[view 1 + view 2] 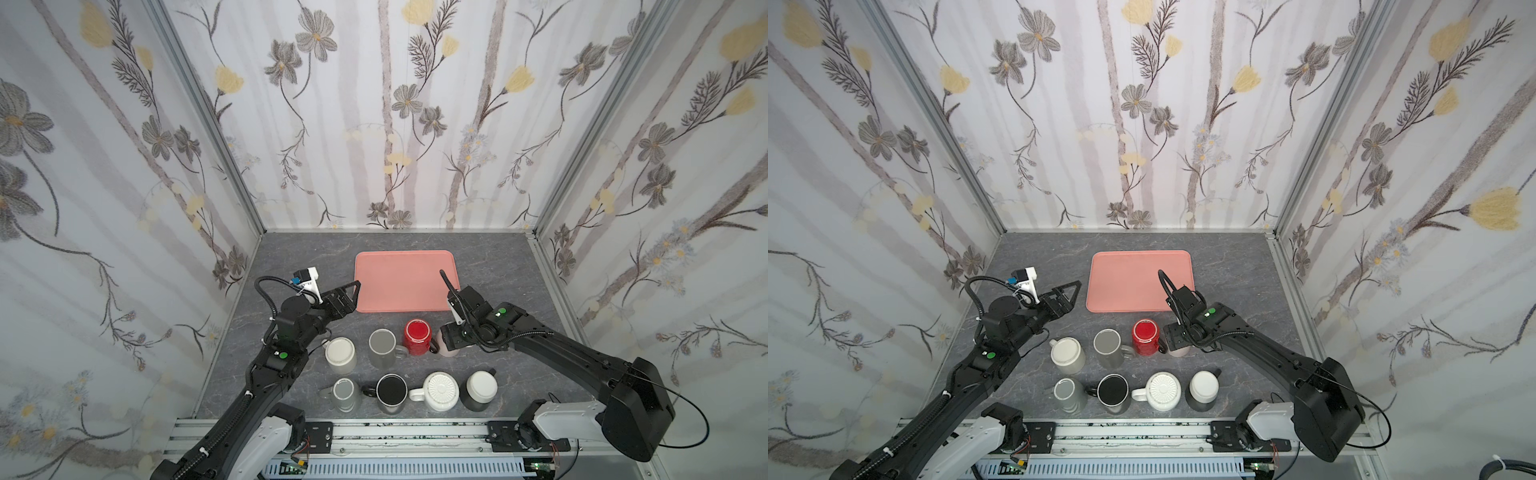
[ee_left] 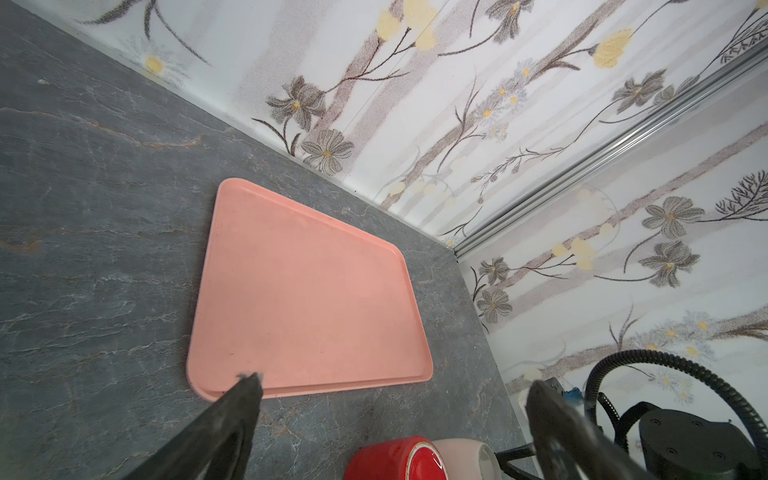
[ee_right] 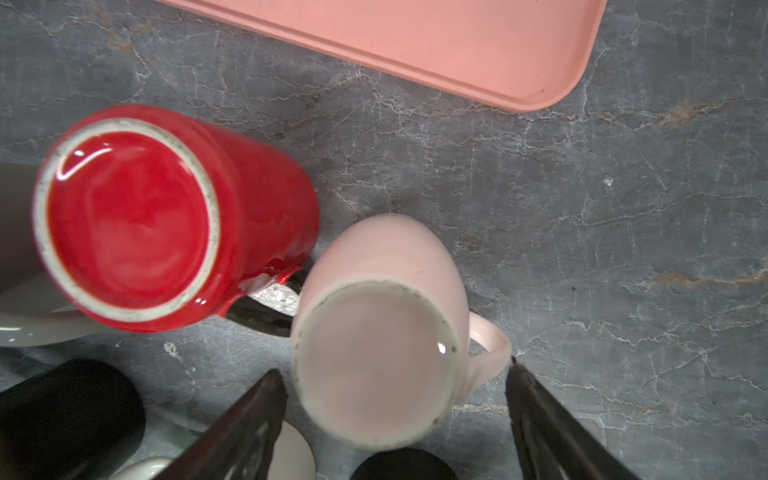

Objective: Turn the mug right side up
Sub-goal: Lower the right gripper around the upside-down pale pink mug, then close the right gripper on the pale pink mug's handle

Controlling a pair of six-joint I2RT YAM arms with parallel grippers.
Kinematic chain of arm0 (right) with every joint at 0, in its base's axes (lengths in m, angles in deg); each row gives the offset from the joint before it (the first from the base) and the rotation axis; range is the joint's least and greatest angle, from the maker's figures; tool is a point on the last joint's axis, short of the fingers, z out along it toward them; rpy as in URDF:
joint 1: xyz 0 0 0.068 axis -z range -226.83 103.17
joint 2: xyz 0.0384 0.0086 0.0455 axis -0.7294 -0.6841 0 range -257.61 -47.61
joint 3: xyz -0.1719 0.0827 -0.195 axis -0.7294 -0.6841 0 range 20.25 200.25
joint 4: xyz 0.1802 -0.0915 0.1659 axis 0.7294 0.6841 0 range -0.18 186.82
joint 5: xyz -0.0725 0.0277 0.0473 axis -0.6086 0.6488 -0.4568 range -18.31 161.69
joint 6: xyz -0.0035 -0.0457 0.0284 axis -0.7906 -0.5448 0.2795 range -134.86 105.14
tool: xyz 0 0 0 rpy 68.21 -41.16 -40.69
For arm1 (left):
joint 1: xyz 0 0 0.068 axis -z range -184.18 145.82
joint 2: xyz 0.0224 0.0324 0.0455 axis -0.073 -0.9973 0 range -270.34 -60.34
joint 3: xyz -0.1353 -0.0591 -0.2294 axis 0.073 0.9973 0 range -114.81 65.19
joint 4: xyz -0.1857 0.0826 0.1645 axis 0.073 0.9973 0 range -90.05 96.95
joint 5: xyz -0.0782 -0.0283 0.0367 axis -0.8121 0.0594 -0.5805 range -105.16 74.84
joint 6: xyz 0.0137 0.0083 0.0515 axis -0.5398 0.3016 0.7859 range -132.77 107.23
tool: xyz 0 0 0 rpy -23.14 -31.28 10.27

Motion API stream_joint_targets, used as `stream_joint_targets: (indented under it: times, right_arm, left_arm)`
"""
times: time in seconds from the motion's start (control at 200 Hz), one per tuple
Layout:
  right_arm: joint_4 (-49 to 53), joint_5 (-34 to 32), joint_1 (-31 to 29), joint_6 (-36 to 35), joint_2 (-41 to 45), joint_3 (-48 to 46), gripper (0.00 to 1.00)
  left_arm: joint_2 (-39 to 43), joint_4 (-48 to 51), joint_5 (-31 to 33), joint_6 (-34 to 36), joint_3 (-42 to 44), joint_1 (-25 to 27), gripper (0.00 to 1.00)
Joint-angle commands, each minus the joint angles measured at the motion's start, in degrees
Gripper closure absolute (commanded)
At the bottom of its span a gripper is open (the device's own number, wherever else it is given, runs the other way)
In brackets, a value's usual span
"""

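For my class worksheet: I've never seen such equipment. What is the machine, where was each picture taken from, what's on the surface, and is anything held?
These are two black robot arms, each ending in a two-fingered gripper. The two wide pictures look down from two overhead cameras; the two close-ups come from cameras on the wrists. On the grey table lie a bare pink tray and several mugs; the red mug and pink mug stand bottom-up. The right gripper hangs open over the pink mug; the left gripper is open, holding nothing.

Glossy ceramic pink mug [image 3: 374, 353], matt stone-patterned table [image 3: 582, 208].
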Motion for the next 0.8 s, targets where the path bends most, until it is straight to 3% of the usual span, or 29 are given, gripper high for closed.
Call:
stream_joint_targets:
  times: [0.0,0.295,0.425,0.589,0.794]
  right_arm:
    - [-3.8,-2.0,0.2,3.3,-0.5,-1.4,0.24]
    - [-11.9,-1.8,0.6,9.9,-2.2,-1.4,0.31]
    - [-13.1,-0.3,0.7,10.5,-3.6,0.7,0.17]
    - [-11.5,-4.9,1.6,8.4,2.1,1.2,0.15]
    - [-7.6,-5.5,2.4,6.8,8.5,-2.7,0.34]
  left_arm:
    - [0.2,-1.0,0.2,0.4,0.1,0.0,0.0]
    - [0.3,-0.8,0.4,0.1,0.1,-0.2,0.0]
    - [-0.2,-1.1,0.1,-0.2,0.1,-0.1,0.0]
    - [-0.6,-1.5,-0.9,-0.6,-0.3,-0.2,0.0]
    - [-0.5,-1.7,-0.9,-0.6,-0.4,-0.1,0.0]
